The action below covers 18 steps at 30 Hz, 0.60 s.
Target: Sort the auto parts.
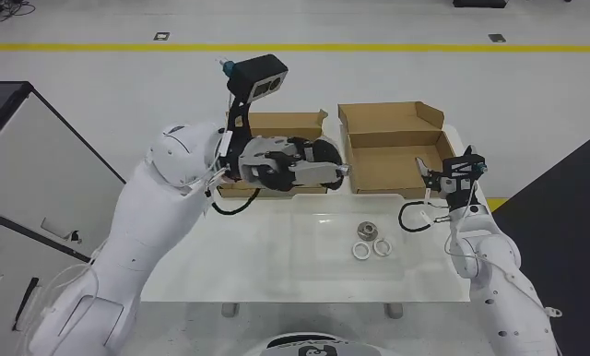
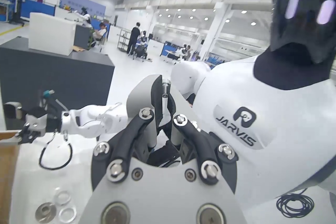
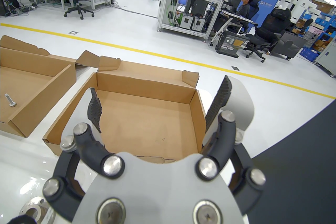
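I hold 1 bolt (image 2: 165, 86) clamped in my left gripper (image 2: 163, 101) beside the left box (image 1: 295, 124), likely due to centre over it and release; my right gripper (image 3: 160, 89) gapes empty.

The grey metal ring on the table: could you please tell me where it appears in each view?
Top view: the grey metal ring lies on the white table, just beyond two clear rings.
Left wrist view: the grey metal ring lies beside those clear rings.
Right wrist view: the grey metal ring sits partly behind the base of the right hand.
Shared landmark: the white table under it.
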Available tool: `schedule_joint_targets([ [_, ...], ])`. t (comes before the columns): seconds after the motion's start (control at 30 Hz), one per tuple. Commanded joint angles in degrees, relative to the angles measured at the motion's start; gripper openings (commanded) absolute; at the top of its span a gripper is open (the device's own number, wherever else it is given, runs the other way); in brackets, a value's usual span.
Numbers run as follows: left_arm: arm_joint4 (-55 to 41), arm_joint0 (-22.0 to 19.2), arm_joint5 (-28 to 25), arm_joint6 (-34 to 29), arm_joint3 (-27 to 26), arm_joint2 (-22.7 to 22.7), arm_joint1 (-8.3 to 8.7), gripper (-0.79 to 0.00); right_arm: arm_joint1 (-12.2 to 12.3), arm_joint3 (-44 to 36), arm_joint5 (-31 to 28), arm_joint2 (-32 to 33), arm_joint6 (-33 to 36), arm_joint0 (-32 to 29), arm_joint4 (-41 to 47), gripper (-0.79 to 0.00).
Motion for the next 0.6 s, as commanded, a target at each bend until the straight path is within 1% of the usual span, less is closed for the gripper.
schedule_joint_targets([
  [0.0, -4.37, 0.00, -0.82, -0.27, 0.37, 0.56, -0.27, -0.785, 0.00, 0.00, 0.00, 0.00, 0.00, 0.00, 0.00, 0.000],
  [0.27, -18.68, 0.47, -1.34, 0.24, -0.42, 1.76, -1.56, -0.785, 0.00, 0.00, 0.00, 0.00, 0.00, 0.00, 0.00, 0.000],
  [0.43, -27.50, 1.37, -0.14, -0.96, -1.07, 1.81, -2.74, -0.785, 0.00, 0.00, 0.00, 0.00, 0.00, 0.00, 0.00, 0.000],
  [0.57, -30.87, 2.02, 1.64, -2.74, -0.96, 1.10, -3.83, -0.785, 0.00, 0.00, 0.00, 0.00, 0.00, 0.00, 0.00, 0.000],
])
